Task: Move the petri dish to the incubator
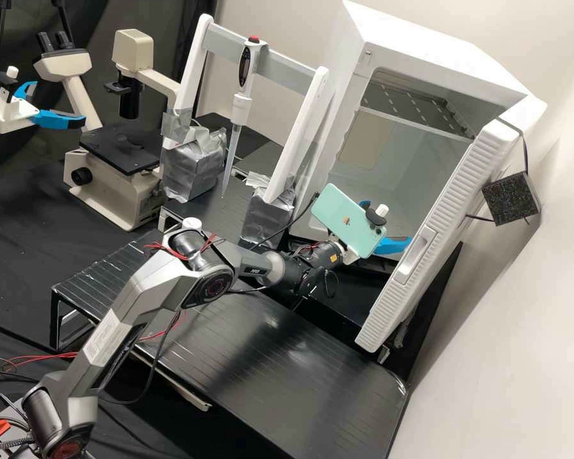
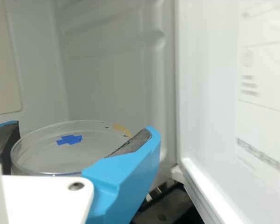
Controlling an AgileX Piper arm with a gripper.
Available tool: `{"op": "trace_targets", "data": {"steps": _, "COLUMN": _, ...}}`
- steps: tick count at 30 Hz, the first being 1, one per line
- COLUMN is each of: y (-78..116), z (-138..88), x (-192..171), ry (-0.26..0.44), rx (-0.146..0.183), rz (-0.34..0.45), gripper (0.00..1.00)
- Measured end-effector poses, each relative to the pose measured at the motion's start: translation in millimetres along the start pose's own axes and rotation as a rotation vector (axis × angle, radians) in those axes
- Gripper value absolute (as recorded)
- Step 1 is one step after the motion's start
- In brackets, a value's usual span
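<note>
Gripper (image 1: 390,223) clasping clear petri dish (image 2: 46,154), blue mark (image 2: 70,140) on it; pale incubator wall (image 2: 107,74) beyond, open door (image 2: 209,93) alongside.

petri dish (image 2: 86,156) in claw (image 1: 392,223), at incubator (image 1: 439,57) mouth; pipette stand (image 1: 191,70) left of incubator, microscope (image 1: 111,191) farther left.

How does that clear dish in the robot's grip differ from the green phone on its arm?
The petri dish is round; the phone is oblong with rounded corners. The dish is see-through with a blue patch, while the phone is solid pale green. The gripper holds the dish; the phone is mounted behind it. Both are at the arm's far end.
</note>
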Motion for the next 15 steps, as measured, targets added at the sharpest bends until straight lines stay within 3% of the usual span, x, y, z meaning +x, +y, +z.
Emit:
{"op": "trace_targets", "data": {"steps": 4, "y": -6.5, "z": -7, "x": 1, "ry": 0.027, "rx": -0.013, "rz": -0.029, "gripper": 0.0}}
{"op": "trace_targets", "data": {"steps": 11, "y": -13.5, "z": -25, "x": 8, "ry": 0.111, "rx": -0.002, "rz": -0.095, "gripper": 0.0}}
{"op": "trace_targets", "data": {"steps": 15, "y": -20.0, "z": -20, "x": 14, "ry": 0.118, "rx": 0.006, "rz": -0.121, "gripper": 0.0}}
